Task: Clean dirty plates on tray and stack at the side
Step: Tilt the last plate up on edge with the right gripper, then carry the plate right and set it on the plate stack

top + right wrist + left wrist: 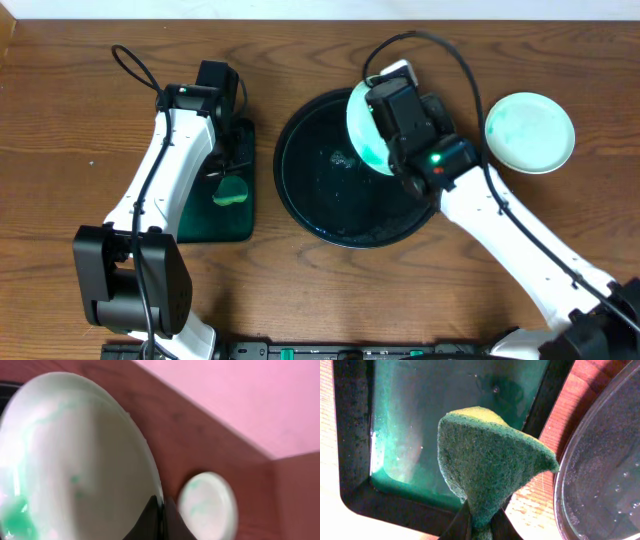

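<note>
Closest to the left wrist camera, the left gripper (479,522) is pinching the narrow end of a green-and-yellow sponge (490,455), its fingers pressed tight on the scrunched foam. The sponge is fanning out above the fingers and hanging over the dark green rectangular tray (355,485), whose wet floor is glinting beneath it. Just past that tray's corner a strip of wooden table (560,425) is showing, and beyond it the rim of the large black tray (605,475) is curving in, beaded with droplets.

On the other side, the right gripper (161,520) is clamping the rim of one dirty plate (75,460), the fingers nearly meeting on its thin edge. That plate is standing tilted, almost on edge, and is carrying green smears across its pale face. From overhead it is hanging over the far right part of the black tray, partly hidden by the wrist.

Farther off, a second plate (207,505) is lying flat on the table, to the right of the black tray and apart from it, and is showing a faint green tinge.
</note>
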Motion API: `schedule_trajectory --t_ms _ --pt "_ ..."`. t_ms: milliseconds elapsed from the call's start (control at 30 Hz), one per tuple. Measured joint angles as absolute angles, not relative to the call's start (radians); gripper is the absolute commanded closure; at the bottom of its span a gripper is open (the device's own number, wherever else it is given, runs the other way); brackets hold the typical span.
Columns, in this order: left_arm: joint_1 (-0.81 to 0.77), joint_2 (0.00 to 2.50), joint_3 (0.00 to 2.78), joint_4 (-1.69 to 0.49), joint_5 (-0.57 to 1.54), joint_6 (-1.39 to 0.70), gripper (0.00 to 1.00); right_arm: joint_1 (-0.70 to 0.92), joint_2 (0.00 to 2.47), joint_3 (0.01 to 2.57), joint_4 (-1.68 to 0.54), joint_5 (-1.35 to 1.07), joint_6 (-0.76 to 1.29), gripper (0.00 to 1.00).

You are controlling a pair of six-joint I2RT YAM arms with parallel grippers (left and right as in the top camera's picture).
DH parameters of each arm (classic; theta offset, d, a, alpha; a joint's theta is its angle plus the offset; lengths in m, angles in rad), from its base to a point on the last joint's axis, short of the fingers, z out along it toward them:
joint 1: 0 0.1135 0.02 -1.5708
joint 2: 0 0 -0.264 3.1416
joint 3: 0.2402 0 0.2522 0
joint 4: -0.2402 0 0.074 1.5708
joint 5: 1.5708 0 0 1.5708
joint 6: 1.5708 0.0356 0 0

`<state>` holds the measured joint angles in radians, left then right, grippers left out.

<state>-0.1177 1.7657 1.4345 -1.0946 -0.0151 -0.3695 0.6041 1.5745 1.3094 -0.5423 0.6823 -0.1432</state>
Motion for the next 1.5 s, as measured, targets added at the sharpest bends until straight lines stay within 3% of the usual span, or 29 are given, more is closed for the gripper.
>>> schedule_trajectory --t_ms 800,1500 --pt "-0.118 1.766 1.435 -1.092 -0.015 -0.369 0.92 0.893 1.566 1.309 -0.528 1.169 -0.796 0.99" --pt "-0.118 1.766 1.435 -1.092 -0.015 -0.369 0.92 0.911 1.568 1.309 -0.383 1.374 -0.894 0.99"
